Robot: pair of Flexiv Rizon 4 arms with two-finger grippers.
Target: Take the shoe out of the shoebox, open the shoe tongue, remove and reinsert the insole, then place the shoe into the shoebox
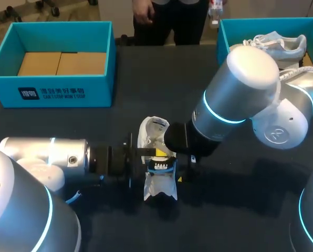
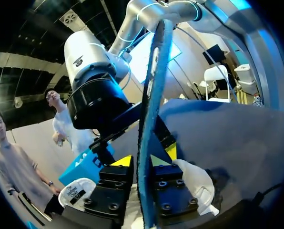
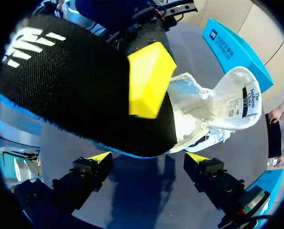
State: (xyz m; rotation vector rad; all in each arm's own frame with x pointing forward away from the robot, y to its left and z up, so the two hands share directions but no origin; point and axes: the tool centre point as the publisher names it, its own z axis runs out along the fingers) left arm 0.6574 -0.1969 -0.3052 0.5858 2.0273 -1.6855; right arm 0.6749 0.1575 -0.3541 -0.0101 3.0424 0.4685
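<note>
Left arm (image 1: 46,157), right arm (image 1: 240,94): glossy silver-white rounded housings, cyan light rings at the joints, black wrist sections. Round emblem (image 1: 276,134) on the right arm's joint cap. Left gripper (image 2: 141,161), right gripper (image 3: 148,157): black finger blocks, visible screw heads, yellow wedge tips.

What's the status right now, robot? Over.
Left gripper shut on insole. Right gripper open, close by the insole. White shoe on the table, outside its box. Nothing in the way.
</note>
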